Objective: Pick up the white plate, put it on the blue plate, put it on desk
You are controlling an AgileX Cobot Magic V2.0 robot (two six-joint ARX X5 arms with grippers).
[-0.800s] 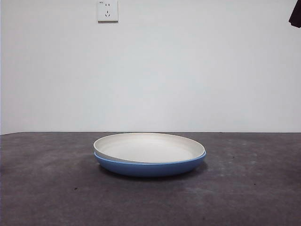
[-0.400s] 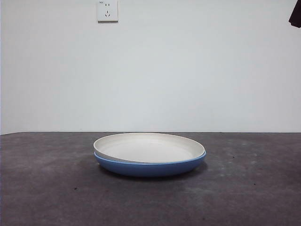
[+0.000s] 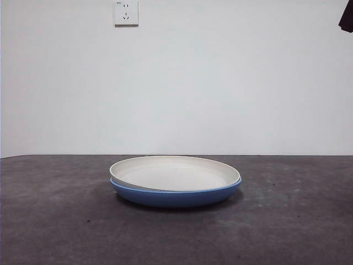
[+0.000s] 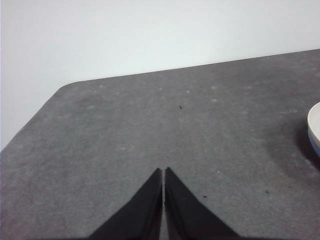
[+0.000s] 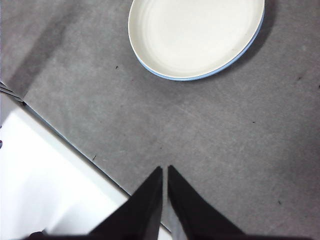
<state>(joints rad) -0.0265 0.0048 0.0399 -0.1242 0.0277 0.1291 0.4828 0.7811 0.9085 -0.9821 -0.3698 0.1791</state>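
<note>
Stack sits mid-desk point(image 3: 49, 221), both arms clear.
One white plate point(image 3: 175, 173) nested in one blue plate point(image 3: 175, 196); right gripper point(image 5: 164, 175) pressed together, nearer, plates ahead of its tips; left gripper point(image 4: 163, 176) pressed together, empty, stack off to its side.

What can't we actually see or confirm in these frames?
- Inside of the blue plate: covered by the white plate in the front and right wrist views.
- Both plates in the left wrist view: only a sliver shows, cut off by the picture's edge.
- Wall socket: markings too small to read.
- Black tip at the front view's top corner: which arm it is cannot be told.
</note>
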